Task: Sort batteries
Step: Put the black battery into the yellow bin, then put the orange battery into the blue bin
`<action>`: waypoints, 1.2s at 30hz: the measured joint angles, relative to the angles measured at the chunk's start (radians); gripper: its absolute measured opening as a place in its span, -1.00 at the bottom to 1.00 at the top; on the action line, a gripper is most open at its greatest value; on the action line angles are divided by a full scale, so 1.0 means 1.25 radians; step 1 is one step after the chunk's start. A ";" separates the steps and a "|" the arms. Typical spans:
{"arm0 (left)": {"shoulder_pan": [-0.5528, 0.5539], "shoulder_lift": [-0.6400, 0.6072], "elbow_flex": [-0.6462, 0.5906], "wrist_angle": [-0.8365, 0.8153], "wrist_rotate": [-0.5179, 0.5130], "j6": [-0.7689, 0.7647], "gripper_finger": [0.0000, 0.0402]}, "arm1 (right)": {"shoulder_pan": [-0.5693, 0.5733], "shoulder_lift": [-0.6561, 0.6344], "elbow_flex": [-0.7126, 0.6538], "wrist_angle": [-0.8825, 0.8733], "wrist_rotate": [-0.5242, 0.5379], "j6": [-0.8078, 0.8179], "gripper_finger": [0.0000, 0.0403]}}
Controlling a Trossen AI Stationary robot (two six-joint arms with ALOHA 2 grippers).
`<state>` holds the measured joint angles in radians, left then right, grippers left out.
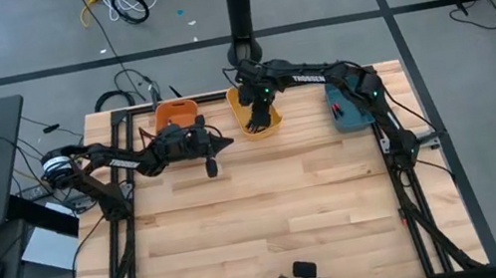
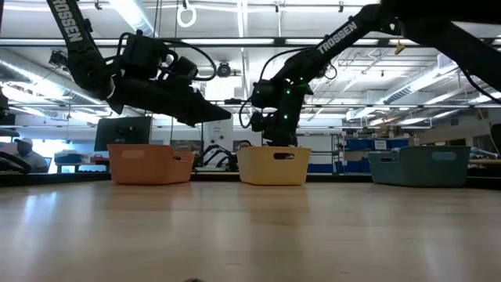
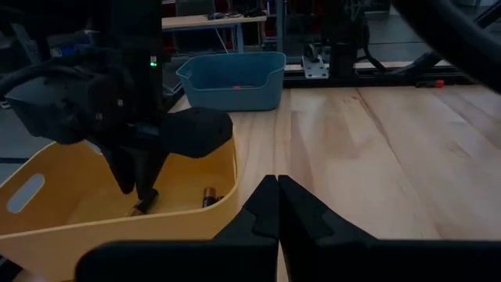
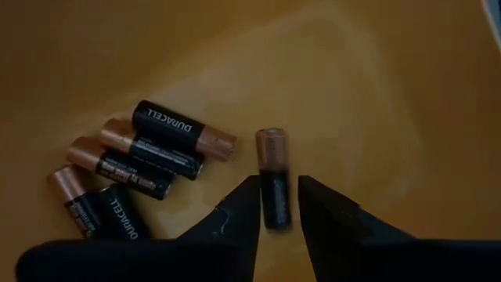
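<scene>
My right gripper (image 4: 278,207) points down inside the yellow bin (image 1: 241,110). It is open by a narrow gap. One dark battery with a copper end (image 4: 274,176) lies on the bin floor between its fingertips, and slim gaps show on both sides. Several more dark, copper-ended batteries (image 4: 133,172) lie together on the floor beside it. My left gripper (image 1: 224,144) is shut and empty. It hovers above the table between the orange bin (image 1: 173,111) and the yellow bin, pointing toward the yellow bin (image 3: 47,227).
Three bins stand in a row along the table's far edge: the orange bin (image 2: 149,164) on the left, the yellow bin (image 2: 274,166) in the middle, and a teal bin (image 2: 419,166) on the right. Bare wood stretches toward the near edge. A laptop desk stands left of the table.
</scene>
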<state>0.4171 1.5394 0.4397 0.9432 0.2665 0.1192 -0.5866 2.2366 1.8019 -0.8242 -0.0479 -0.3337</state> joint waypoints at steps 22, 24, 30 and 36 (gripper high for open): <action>-0.058 0.000 0.000 -0.046 0.000 0.007 -0.97 | 0.202 -0.356 -0.240 -0.256 -0.033 0.092 -0.94; -0.063 0.000 0.000 -0.046 0.000 0.007 -0.97 | 0.248 -0.419 -0.335 -0.238 -0.032 0.172 -0.96; -0.074 0.000 0.000 -0.046 -0.003 0.028 -0.97 | 0.442 -0.610 -0.585 -0.221 -0.010 0.495 -0.91; -0.074 0.000 0.000 -0.047 -0.012 0.050 -0.97 | 0.696 -0.738 -0.715 -0.221 -0.054 0.822 -0.75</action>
<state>0.3252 1.5398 0.4397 0.8848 0.2516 0.1818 0.2835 1.3137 0.9081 -1.1009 -0.1151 0.6942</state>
